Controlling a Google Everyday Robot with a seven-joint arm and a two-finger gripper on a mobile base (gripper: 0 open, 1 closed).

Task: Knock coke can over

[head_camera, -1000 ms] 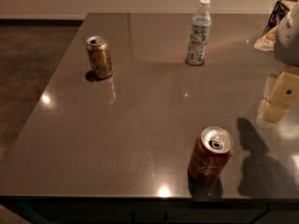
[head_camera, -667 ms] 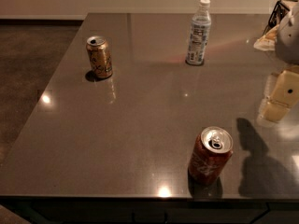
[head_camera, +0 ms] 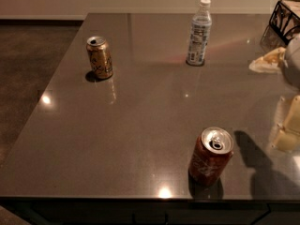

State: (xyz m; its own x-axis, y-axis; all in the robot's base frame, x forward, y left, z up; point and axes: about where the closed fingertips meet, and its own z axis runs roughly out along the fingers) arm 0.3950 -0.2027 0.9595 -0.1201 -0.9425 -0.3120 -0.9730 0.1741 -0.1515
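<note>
The red coke can [head_camera: 210, 156] with a silver top and pull tab stands upright near the front edge of the dark grey table [head_camera: 140, 125], right of centre. My gripper [head_camera: 287, 130] shows as a cream-coloured shape at the right edge of the camera view. It is to the right of the can and a little farther back, apart from it. Part of the white arm [head_camera: 293, 62] shows above it. The gripper's shadow falls on the table just right of the can.
A gold-brown can [head_camera: 99, 57] stands upright at the back left. A clear plastic bottle [head_camera: 198, 33] with a white cap stands at the back centre. A dark wire basket [head_camera: 286, 17] lies at the back right. The table's left edge drops to the floor.
The gripper and arm have shifted lower in the view, toward the table's front, and slightly right. The cans and the bottle have not moved.
</note>
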